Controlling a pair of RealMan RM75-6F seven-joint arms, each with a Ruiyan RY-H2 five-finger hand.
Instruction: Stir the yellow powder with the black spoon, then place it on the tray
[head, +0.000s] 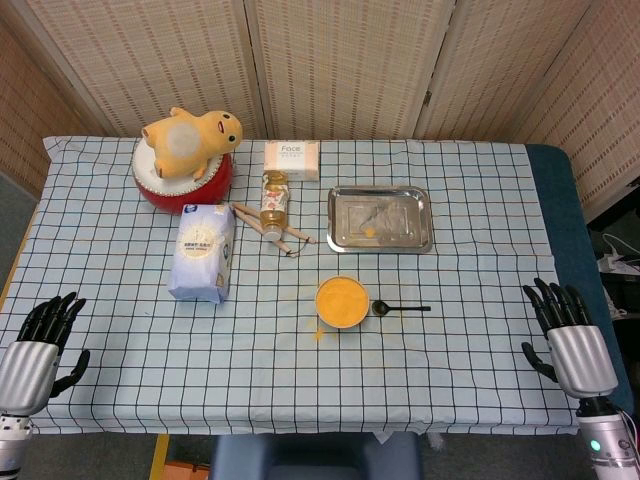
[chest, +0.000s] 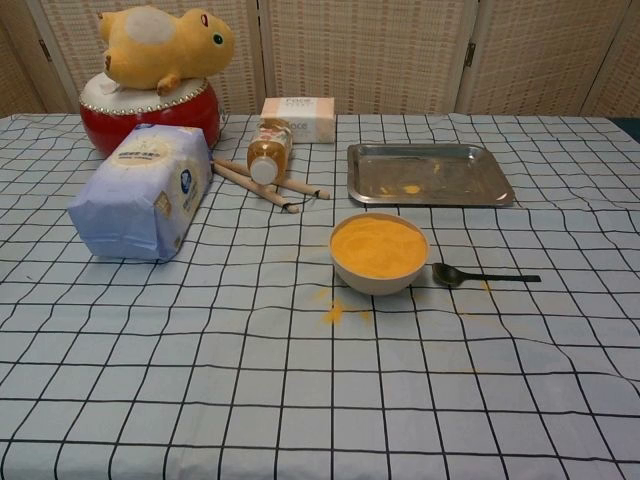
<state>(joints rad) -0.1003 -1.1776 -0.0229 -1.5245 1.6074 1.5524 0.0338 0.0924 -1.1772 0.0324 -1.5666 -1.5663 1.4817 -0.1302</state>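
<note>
At the near corners of the table (head: 470, 370), seen only from the head view, the 2 hands rest apart from everything. The left hand (head: 40, 345) has its dark fingers spread and extended, holding nothing; the right hand (head: 565, 335) is likewise spread, with nothing between its fingers.

On the checked cloth just in front of the bowl lies a small spill of yellow powder (chest: 335, 312). The bowl (chest: 379, 253), cream-walled and upright, is filled nearly to the rim with yellow powder. Just to its right lies the black spoon (chest: 482, 275), flat on the cloth, its scoop end toward the bowl and handle pointing away to the right; whether the scoop touches the bowl's wall is hard to tell, though a narrow gap seems to show.

Beyond the spoon sits the metal tray (chest: 430, 190), with a few yellow specks on its floor. To the left lie a white and blue bag (chest: 145, 190), a pair of wooden sticks (chest: 265, 185) and a small bottle (chest: 268, 150) on its side. Farther back stands a white box (chest: 298, 118), and at the far left a red drum (chest: 150, 110) with a yellow plush toy (chest: 165, 45) on top.
</note>
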